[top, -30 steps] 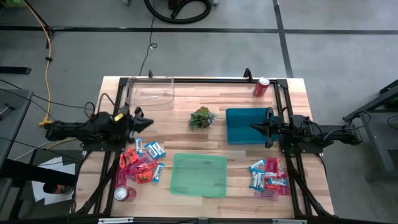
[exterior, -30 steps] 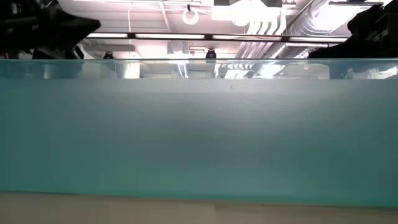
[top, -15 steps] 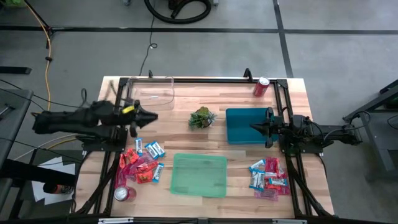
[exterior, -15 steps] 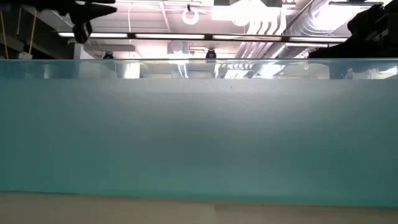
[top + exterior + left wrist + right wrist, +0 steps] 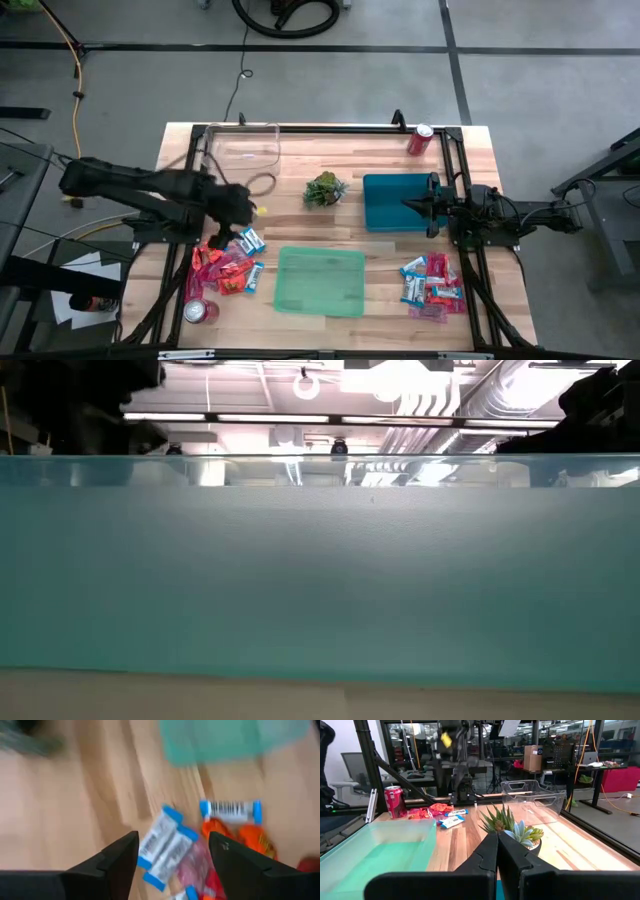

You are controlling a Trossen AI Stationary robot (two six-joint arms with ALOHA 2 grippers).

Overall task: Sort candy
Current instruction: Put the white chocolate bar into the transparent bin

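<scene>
The candy lies in two piles: one at the near left (image 5: 226, 265) and one at the near right (image 5: 432, 284), in blue-and-white, pink and red-orange wrappers. My left gripper (image 5: 238, 222) hangs open over the far edge of the left pile, pointing down. In the left wrist view its fingers (image 5: 172, 857) stand above two blue-and-white candies (image 5: 164, 846) without touching them. My right gripper (image 5: 406, 205) is shut with nothing in it, level above the dark teal tray (image 5: 385, 215); it shows again in the right wrist view (image 5: 497, 852).
A light green tray (image 5: 320, 281) sits at the near middle; its wall (image 5: 320, 570) fills the low view. At the far left is a clear container (image 5: 242, 150). A small plant (image 5: 325, 190) stands mid-table. Red cans stand far right (image 5: 420, 138) and near left (image 5: 200, 312).
My left gripper has come down from its level pose at the table's left, swung a little toward the right and near edges, and tipped down over the left candy pile. The candy has not moved.
</scene>
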